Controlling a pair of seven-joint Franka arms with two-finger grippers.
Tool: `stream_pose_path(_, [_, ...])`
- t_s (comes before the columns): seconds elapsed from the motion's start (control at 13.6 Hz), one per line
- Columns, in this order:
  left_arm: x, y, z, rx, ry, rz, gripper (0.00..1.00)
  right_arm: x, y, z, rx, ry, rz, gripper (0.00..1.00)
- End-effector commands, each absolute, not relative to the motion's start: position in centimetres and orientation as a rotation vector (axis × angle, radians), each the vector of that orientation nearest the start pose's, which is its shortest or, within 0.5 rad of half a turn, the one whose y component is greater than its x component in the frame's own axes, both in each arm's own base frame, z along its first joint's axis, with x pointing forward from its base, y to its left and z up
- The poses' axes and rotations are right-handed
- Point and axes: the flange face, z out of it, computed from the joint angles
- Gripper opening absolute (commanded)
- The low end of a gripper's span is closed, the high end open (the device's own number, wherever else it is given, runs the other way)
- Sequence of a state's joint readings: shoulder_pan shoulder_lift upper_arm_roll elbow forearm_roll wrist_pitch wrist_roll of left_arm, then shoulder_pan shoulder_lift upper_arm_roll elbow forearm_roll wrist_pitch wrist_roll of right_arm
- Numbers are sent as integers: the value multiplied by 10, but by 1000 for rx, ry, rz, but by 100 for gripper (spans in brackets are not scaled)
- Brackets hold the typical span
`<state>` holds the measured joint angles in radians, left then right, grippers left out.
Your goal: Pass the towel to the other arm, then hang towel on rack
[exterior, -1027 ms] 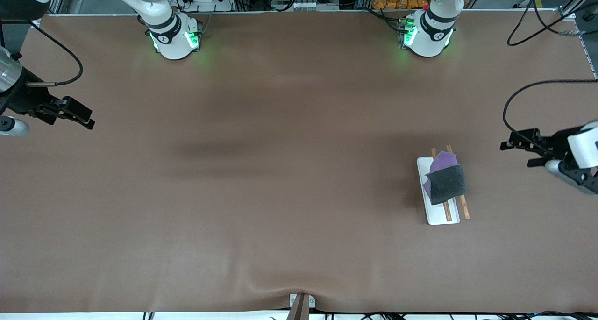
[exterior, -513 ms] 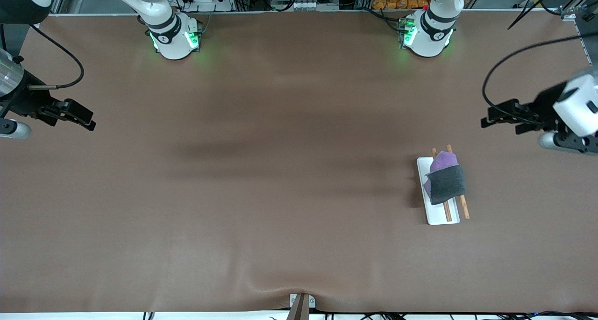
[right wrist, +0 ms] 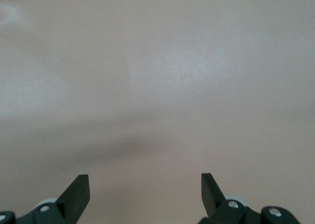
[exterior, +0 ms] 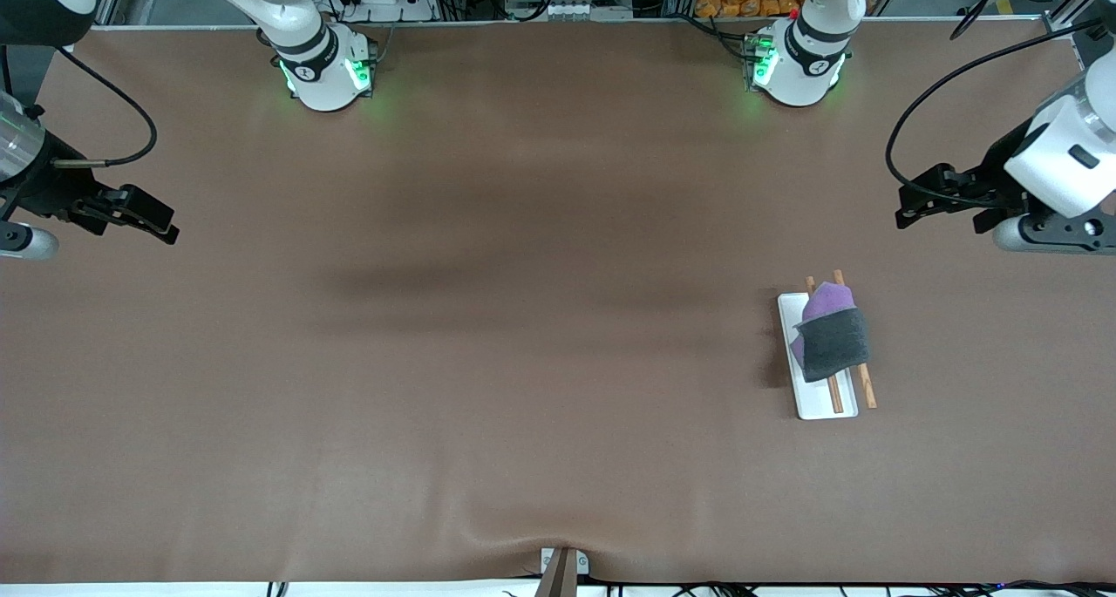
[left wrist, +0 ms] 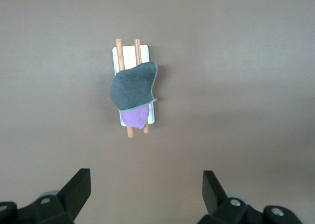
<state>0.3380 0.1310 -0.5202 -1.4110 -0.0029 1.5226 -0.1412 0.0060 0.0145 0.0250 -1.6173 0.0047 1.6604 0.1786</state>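
At the right arm's end of the brown table (exterior: 523, 318): the black two-finger right gripper (exterior: 166, 227), up in the air over bare tabletop, holding nothing. Jaws hard to judge in the front view; seen wide apart in the right wrist view (right wrist: 145, 192), with only plain brown surface between and under them.

Toward the left arm's end: the small white rectangular tray rack with two thin brown wooden rods (exterior: 819, 401), flat on the table. Draped over both rods, the small soft towel, dark grey on the upper face and purple on the other (exterior: 834, 342), bunched nearer to the end of the rack that points at the robots' bases. One purple corner visible past the grey part at that end, a second small purple edge at the side over the white tray.

At the table's edge on the left arm's end: the black left gripper (exterior: 907, 209), in the air, apart from the rack, empty. Jaws spread wide in the left wrist view (left wrist: 146, 192). Shown there but not in the right wrist view: the rack (left wrist: 144, 51) and the towel (left wrist: 133, 88), both whole, well clear of the fingertips (left wrist: 81, 182).
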Motion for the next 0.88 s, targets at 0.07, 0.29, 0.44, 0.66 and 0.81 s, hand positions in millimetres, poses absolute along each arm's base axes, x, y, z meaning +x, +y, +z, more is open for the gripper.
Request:
stream_pose_path(0.07, [567,-78,642,-3165,28,63,100,566,17,606,-3127,253,-33,100])
stream_pose_path(0.29, [556,-78,658,-3123,18,17,100,566,17,606,-3127,253,-33,100])
stream_pose_path(0.44, [552,-77,664,-3113,5,1,100,565,14,606,-3128,255,-21,100])
stream_pose_path(0.66, [547,-76,672,-3102,-18,-34,100,565,14,604,-3128,255,-16,100])
stream_pose_path(0.81, [550,-60,674,-3101,-76,-51,100,565,14,604,-3128,262,-14,100])
